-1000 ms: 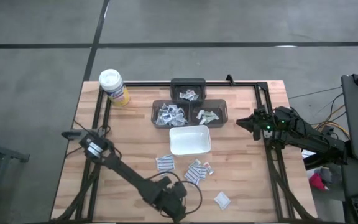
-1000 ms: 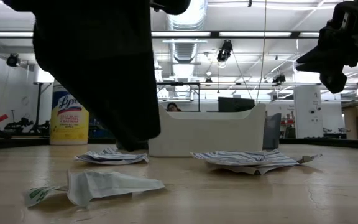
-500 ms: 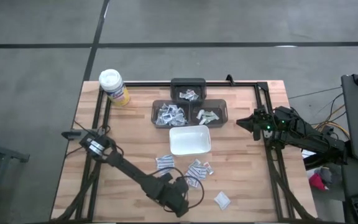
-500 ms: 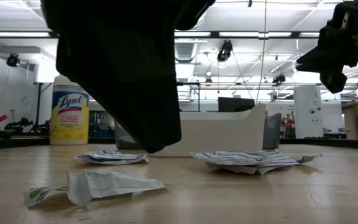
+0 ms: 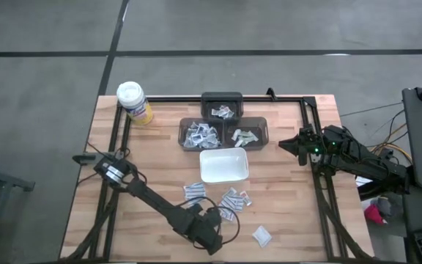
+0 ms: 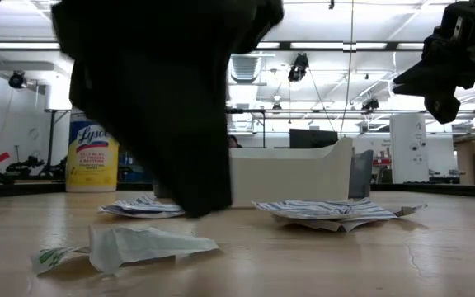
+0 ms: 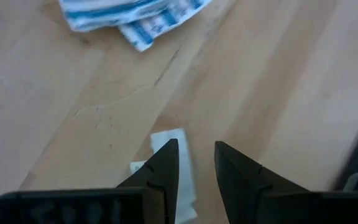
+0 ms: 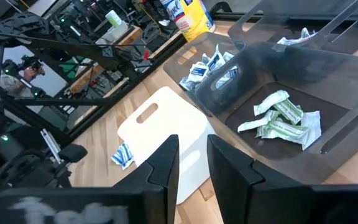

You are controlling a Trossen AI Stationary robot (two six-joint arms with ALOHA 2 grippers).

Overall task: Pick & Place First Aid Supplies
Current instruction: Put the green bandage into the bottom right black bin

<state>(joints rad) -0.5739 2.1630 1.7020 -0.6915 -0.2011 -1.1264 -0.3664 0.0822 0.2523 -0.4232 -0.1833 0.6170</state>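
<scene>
Near the table's front edge, the left gripper (image 7: 196, 163) hovers, fingers narrowly parted, over a half-hidden, seemingly white packet (image 7: 178, 163).

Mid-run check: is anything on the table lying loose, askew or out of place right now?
Yes. Several first aid packets lie loose on the bare table in front of the white tray, one packet apart near the front edge, crumpled. The white tray sits slightly askew. The dark bins hold sorted packets.
</scene>
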